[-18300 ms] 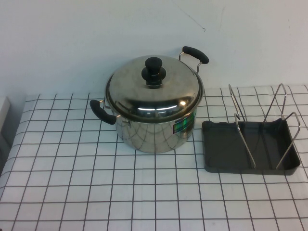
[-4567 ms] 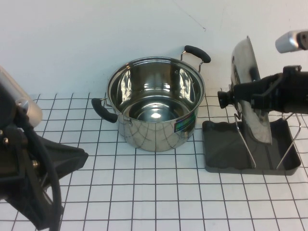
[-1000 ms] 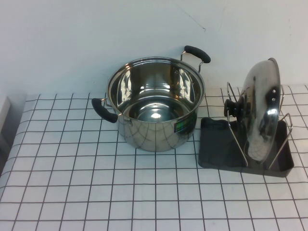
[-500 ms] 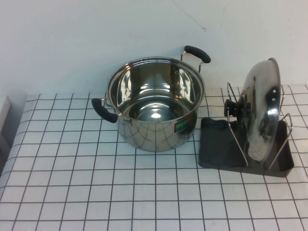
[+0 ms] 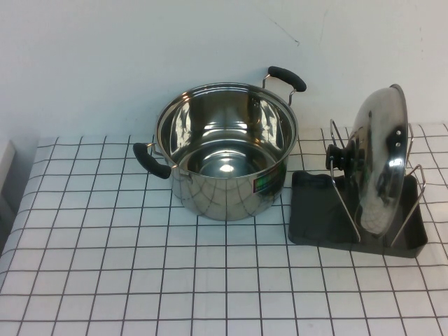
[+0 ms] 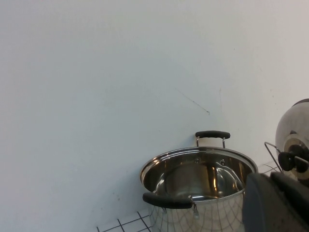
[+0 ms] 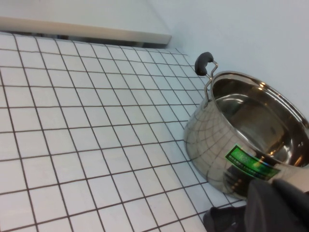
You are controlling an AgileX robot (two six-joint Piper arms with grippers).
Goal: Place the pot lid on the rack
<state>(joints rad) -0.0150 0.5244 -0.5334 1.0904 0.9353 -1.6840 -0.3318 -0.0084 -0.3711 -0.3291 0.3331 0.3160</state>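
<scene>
The pot lid stands on edge in the rack, slotted between the upright wire loops, domed face and black knob turned toward the pot. It leans back a little against the rear wires, top rim well above them. The rack sits just beside the pot on the checked tabletop, on the pot's right.

Neither arm is over the pot or rack. From the wrist cameras, the left hand hangs back on the pot's left, well above its rim, and the right hand sits low on the rack side of the pot; both are closed on nothing.

To my eye the job is done, so the risks are about it staying done. The lid is tall for those thin wires and rests on a narrow rim, so a knock to the tabletop or rack could set it rocking, roll it along the tray, or tip it forward onto the pot. The rack is light plastic and seems slightly askew beside the pot; if an arm swings through carelessly, it could clip the lid's high edge and drag the whole rack with it.
</scene>
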